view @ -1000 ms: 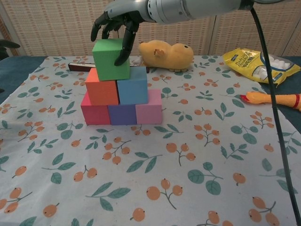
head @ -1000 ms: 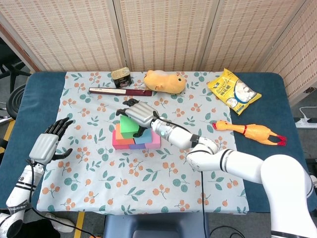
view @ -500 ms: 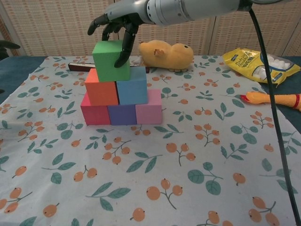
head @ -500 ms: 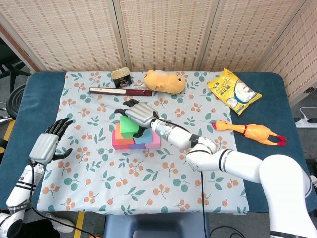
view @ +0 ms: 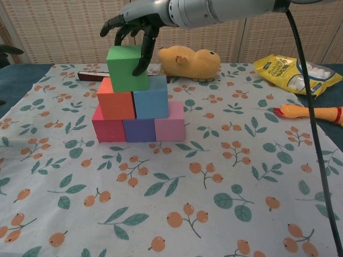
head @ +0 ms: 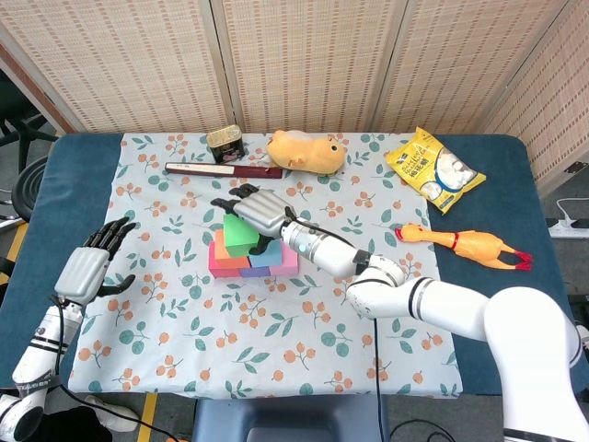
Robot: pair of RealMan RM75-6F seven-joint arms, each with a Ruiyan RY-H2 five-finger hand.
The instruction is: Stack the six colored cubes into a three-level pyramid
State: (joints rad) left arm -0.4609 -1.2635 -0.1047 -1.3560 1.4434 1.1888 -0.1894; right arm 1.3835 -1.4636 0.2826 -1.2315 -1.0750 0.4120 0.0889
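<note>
The pyramid stands on the flowered cloth. Its bottom row is a red cube, a purple cube and a pink cube. On these sit an orange cube and a blue cube, and a green cube tops them. My right hand hovers over the green cube. Its thumb touches the cube's right side and its other fingers are spread above the top. My left hand rests at the table's left with its fingers apart, holding nothing.
Behind the pyramid lie a yellow plush toy, a small tin and a long dark knife-like object. A snack bag and a rubber chicken lie to the right.
My right hand's fingers have lifted slightly off the green cube's top, while the thumb stays at its side. The cubes and my left hand have stayed put.
</note>
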